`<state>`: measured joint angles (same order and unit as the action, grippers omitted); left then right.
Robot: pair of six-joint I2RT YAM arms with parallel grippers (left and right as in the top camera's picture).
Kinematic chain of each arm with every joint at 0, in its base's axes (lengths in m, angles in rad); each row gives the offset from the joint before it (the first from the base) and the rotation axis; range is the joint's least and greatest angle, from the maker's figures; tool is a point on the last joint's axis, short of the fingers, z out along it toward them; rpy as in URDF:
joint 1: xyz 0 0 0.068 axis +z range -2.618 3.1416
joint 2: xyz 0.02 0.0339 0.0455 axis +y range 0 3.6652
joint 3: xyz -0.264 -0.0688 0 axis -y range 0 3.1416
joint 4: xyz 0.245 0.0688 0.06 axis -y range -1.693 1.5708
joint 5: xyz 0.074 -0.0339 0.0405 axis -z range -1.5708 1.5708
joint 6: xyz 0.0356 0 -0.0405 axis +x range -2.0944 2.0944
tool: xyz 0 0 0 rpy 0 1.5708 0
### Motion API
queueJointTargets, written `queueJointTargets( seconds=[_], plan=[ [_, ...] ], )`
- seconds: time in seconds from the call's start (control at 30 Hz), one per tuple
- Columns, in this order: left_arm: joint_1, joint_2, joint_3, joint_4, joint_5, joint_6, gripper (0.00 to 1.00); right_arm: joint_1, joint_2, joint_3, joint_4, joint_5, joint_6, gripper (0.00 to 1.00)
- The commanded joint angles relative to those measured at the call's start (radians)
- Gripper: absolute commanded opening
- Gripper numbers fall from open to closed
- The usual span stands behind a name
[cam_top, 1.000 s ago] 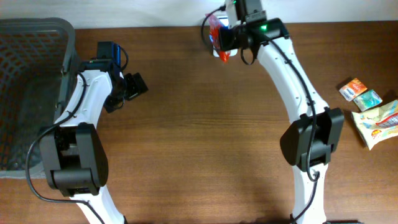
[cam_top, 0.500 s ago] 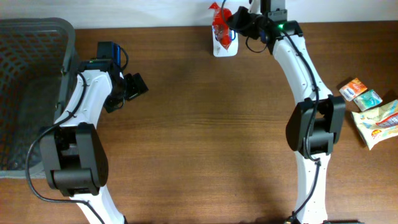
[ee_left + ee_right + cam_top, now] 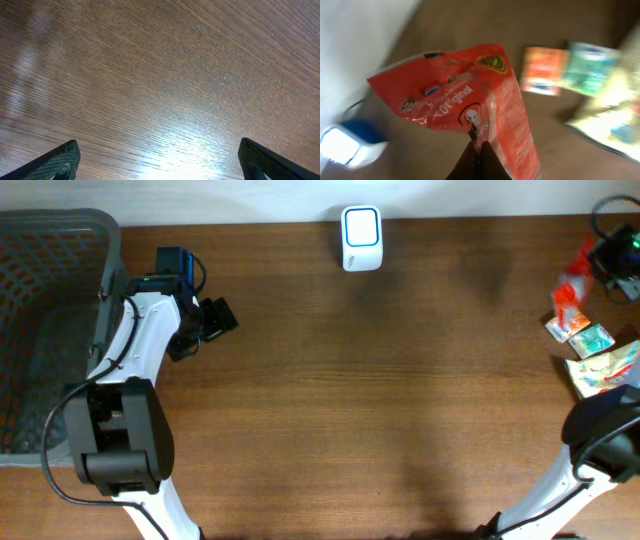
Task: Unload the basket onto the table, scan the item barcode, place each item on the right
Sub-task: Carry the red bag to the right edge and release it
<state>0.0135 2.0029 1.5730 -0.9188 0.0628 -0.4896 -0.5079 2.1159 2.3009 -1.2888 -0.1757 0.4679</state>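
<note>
my right gripper (image 3: 479,152) is pressed together on the lower edge of the red packet (image 3: 470,105), pinching it. in the wrist view the packet fans upward from my fingertips across the middle of the frame, its printed face toward the camera. the view is blurred and i can read only the word "original" on it, and i can't make out a barcode.

from overhead, that packet sits at the far right edge of the frame, near the top, and my arm runs out of the picture there. just below it lie three other packets on the desk (image 3: 350,400): an orange one (image 3: 567,323), a green one (image 3: 594,339) beside it, and a yellow one (image 3: 608,375) lower down. i can't tell whether the red packet touches the orange one or hangs over it.

the scanner (image 3: 361,238) stands at the top centre of the overhead frame, well apart from the packet. in my right wrist view it shows at the lower left, white with a bright window.

my left gripper (image 3: 215,320) is spread wide with nothing between its fingers (image 3: 60,160), which show only at the bottom corners of the left wrist view above bare wood. overhead it is in the upper left, beside the grey basket (image 3: 60,220).
</note>
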Motion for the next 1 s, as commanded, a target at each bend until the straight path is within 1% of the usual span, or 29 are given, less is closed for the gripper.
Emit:
queueJointTargets(
  seconds=[0.0, 0.07, 0.17, 0.2, 0.27, 0.3, 0.4, 0.5, 0.6, 0.67, 0.7, 0.73, 0.87, 0.97],
  plan=[
    [0.004, -0.024, 0.014, 0.000, -0.011, 0.013, 0.99, -0.075, -0.010, 0.004, -0.067, 0.199, 0.039, 0.04],
    [0.004, -0.024, 0.014, 0.000, -0.011, 0.013, 0.99, -0.106, -0.004, -0.009, -0.083, 0.241, 0.039, 0.04],
    [0.004, -0.024, 0.014, -0.004, -0.011, 0.014, 0.99, -0.141, 0.024, -0.010, -0.106, 0.237, 0.034, 0.04],
    [0.004, -0.024, 0.014, -0.006, -0.011, 0.013, 0.99, -0.143, 0.025, -0.010, -0.108, 0.237, 0.029, 0.09],
    [0.004, -0.024, 0.014, -0.011, -0.011, 0.014, 0.99, -0.140, 0.025, -0.010, -0.111, 0.220, -0.007, 0.93],
    [0.004, -0.024, 0.014, -0.013, -0.011, 0.014, 0.99, -0.140, 0.025, -0.010, -0.115, 0.193, -0.037, 0.99],
    [0.002, -0.024, 0.014, -0.014, -0.007, 0.043, 0.99, -0.141, -0.002, -0.004, -0.129, 0.125, -0.045, 0.99],
    [-0.004, -0.024, 0.015, -0.019, -0.006, 0.058, 0.99, -0.140, -0.115, -0.004, -0.147, 0.080, -0.045, 0.99],
    [-0.005, -0.024, 0.014, -0.035, 0.000, 0.058, 0.99, -0.139, -0.273, -0.004, -0.272, 0.077, -0.055, 0.99],
    [-0.005, -0.024, 0.014, -0.037, 0.000, 0.058, 0.99, -0.127, -0.357, -0.005, -0.395, 0.070, -0.106, 0.99],
    [-0.005, -0.024, 0.014, -0.037, 0.000, 0.058, 0.99, -0.114, -0.385, -0.009, -0.410, 0.061, -0.141, 0.99],
    [-0.005, -0.024, 0.014, -0.037, 0.000, 0.058, 0.99, -0.082, -0.449, -0.046, -0.410, 0.020, -0.201, 0.99],
    [-0.004, -0.024, 0.014, -0.037, 0.000, 0.058, 0.99, 0.099, -0.721, -0.270, -0.410, 0.022, -0.206, 0.99],
    [-0.004, -0.024, 0.014, -0.037, 0.000, 0.058, 0.99, 0.174, -0.850, -0.434, -0.410, 0.025, -0.206, 0.99]
  ],
)
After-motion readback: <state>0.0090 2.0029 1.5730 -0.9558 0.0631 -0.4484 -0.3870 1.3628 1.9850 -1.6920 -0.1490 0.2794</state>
